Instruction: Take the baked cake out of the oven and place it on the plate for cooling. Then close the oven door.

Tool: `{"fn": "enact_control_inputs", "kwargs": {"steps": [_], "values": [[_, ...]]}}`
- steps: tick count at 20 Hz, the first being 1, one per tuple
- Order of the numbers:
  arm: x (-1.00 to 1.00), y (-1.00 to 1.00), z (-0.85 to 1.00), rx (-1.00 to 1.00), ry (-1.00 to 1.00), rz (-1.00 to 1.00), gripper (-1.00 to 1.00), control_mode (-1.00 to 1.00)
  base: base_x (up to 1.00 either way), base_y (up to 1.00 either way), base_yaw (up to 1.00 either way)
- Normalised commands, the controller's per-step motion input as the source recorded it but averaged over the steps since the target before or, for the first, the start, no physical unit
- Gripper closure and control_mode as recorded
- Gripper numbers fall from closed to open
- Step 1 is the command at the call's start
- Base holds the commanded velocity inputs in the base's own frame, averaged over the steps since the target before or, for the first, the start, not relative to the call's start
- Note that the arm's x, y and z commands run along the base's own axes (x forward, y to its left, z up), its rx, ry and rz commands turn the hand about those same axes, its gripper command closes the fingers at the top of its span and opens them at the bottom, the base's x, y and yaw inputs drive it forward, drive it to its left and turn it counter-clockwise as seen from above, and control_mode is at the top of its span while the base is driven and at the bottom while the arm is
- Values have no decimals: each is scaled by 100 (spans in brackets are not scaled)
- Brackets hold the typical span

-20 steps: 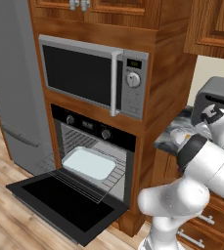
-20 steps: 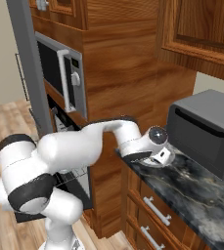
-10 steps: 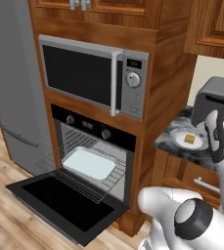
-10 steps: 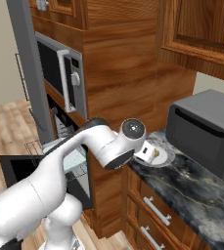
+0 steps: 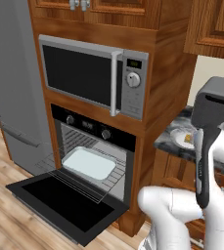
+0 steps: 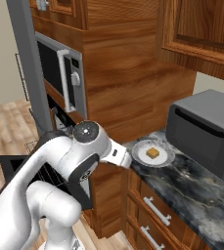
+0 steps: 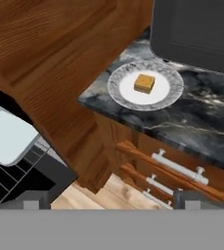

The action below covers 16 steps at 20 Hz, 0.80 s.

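Cake [image 7: 144,83] on plate [image 7: 169,93], upper center of hand view, on dark marble counter [image 7: 201,127] just below grey toaster box [image 7: 196,29]; same pair mid-right in right base view, far right in left base view. Gripper [image 7: 111,199] empty, jaws spread wide, tips at bottom edge, well apart from plate. Oven [image 5: 91,146] center-left w/ door [image 5: 67,205] dropped open, lower left; pale tray [image 5: 89,163] on rack inside.

Dark marbled surface [image 7: 201,122] atop wooden drawers. Plate [image 7: 167,93] lies near its front corner, carrying the baked cake [image 7: 144,83] at center. Grey toaster box [image 7: 196,29] stands at the plate's 1 o'clock, just beside its rim.

Oven rack [image 5: 114,175] carries the pale baking tray [image 5: 89,163].
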Motion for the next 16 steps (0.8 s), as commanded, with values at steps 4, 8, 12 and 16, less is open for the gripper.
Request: {"fn": "enact_control_inputs", "kwargs": {"steps": [4,8,12,16], "values": [[-51,82,21,-30,0,9,-100,-100,0,0,0],[-48,84,16,-32,1,10,-100,-100,0,0,0],[-38,64,1,-31,4,23,-100,-100,0,0,0],[-37,64,0,-29,2,21,-100,-100,0,0,0]]}}
